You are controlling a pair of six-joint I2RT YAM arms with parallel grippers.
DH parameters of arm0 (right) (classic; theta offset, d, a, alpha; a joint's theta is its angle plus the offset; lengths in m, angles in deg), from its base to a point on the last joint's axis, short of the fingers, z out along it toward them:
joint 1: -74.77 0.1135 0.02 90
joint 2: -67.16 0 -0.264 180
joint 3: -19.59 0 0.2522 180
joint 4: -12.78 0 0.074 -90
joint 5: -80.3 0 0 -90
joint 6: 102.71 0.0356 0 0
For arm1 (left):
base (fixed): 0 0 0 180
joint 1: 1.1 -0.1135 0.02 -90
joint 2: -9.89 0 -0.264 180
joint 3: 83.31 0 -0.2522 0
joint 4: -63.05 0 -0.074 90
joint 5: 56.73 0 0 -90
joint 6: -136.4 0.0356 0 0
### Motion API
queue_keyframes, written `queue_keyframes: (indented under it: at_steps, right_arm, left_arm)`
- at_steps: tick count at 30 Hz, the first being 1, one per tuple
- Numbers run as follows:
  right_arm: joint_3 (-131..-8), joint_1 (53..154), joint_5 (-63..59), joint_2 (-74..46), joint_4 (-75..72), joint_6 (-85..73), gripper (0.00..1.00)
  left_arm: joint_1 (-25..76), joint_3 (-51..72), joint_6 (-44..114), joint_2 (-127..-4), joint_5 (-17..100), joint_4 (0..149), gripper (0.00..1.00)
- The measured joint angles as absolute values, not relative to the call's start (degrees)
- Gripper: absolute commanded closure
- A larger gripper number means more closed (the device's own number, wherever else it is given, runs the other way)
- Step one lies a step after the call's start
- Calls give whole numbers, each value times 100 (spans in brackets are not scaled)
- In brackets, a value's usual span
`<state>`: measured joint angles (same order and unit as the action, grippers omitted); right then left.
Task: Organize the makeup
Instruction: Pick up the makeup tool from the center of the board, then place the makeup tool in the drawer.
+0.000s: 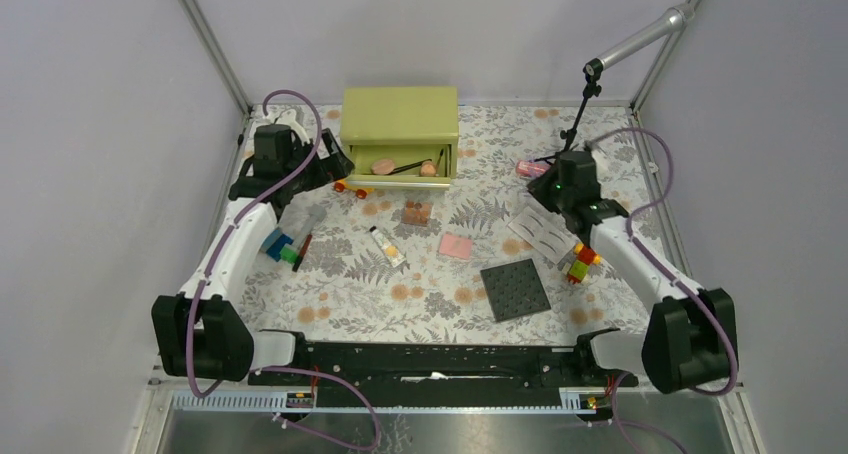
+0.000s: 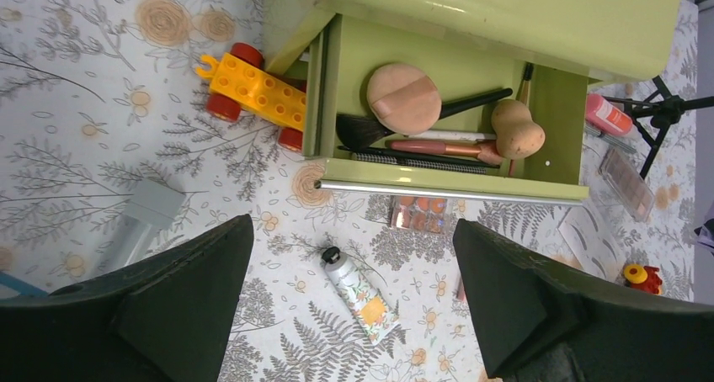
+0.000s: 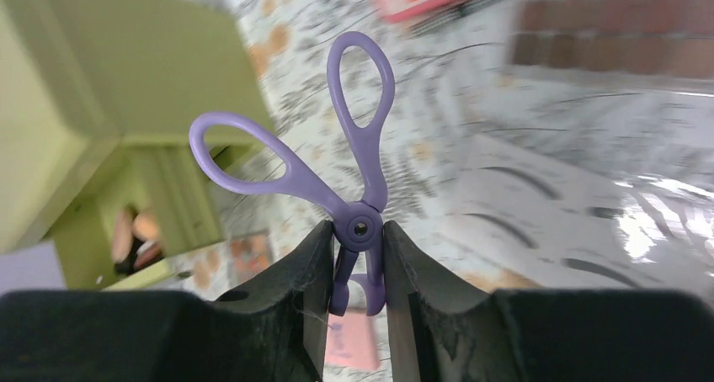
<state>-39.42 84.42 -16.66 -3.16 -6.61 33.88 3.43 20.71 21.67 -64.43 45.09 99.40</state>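
Partly done, by the look of it. Already in the open drawer (image 2: 455, 193) of the green box (image 1: 400, 114), upper middle of the top view: a round peach puff (image 2: 402, 96), an egg-shaped sponge (image 2: 515, 129), a black brush (image 2: 360, 132) and a few thin pencils (image 2: 438, 146).

Clamped at its pivot in the right gripper (image 3: 354, 268): a purple scissor-handled tool (image 3: 360, 227), loops pointing up the frame, held clear of the table right of centre in the top view. Possibly a lash curler; cannot say for sure. Probably bound for the drawer, at lower left in the right wrist view.

Spread wide and holding nothing: the left gripper (image 2: 352, 230), hanging just left of the drawer, upper left of the top view.

Not yet stowed, out on the floral table (image 1: 340, 304):
- mid-frame, the cream tube with black cap (image 1: 387, 246) and the pink square compact (image 1: 456, 246)
- just in front of the drawer, a small orange palette (image 1: 416, 213)
- right of the box, the pink-red tube (image 1: 532, 168)
- below the right gripper, a clear packet (image 1: 535, 232)

Not part of the job: the orange toy car (image 2: 253, 92) beside the box's left wall, and the dark grey studded plate (image 1: 515, 289) at lower right.

Roughly half stowed, then, with one piece in hand and five or so to go.
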Motion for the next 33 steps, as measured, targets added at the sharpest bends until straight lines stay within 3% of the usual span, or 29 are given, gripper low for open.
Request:
queue_keyframes:
  at_steps: [11, 18, 33]
  right_arm:
    - [-6609, 10219, -1272, -2629, -495, 2809, 65]
    - [-8596, 10543, -260, -4060, -903, 1545, 65]
    - [-11951, 11015, 977, -5807, -3231, -1580, 68]
  left_arm:
    - [195, 2071, 2377, -6227, 4303, 10006, 1]
    - [195, 2071, 2575, -6028, 3862, 10110, 1]
    - [195, 2071, 2709, -5989, 3580, 10124, 1]
